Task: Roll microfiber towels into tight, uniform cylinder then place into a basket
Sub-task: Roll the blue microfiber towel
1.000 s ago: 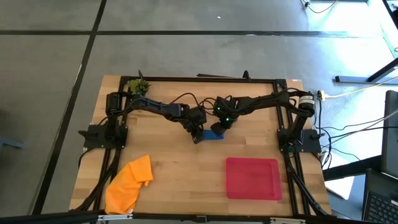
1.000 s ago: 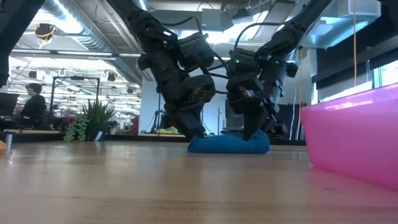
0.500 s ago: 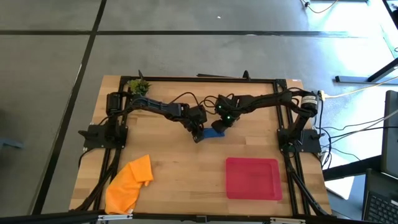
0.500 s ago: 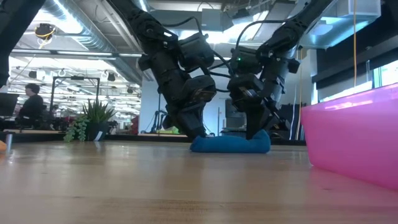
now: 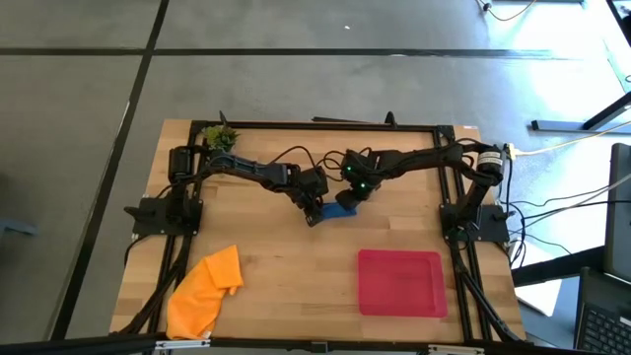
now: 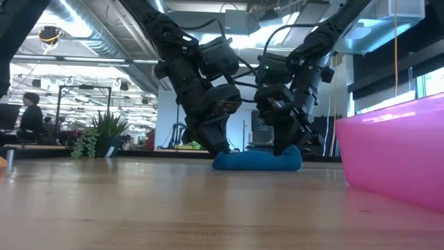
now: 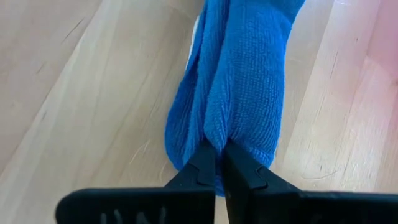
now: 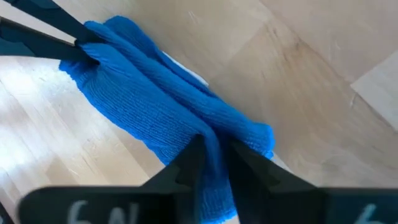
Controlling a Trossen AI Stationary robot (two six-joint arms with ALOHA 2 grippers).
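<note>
Bare tabletop (image 5: 296, 266) around red tray (image 5: 399, 282)

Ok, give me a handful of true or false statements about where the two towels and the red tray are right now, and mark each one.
1. The blue towel lies rolled on the table between the two grippers. True.
2. The orange towel is inside the red tray. False: it lies flat on the table near the left arm's side, far from the tray.
3. The left gripper is pinched on one end of the blue towel. True.
4. The red tray already holds a rolled towel. False: nothing shows in it.
5. The blue towel is lifted clear of the table. False: in the low view it rests on the wood.
</note>
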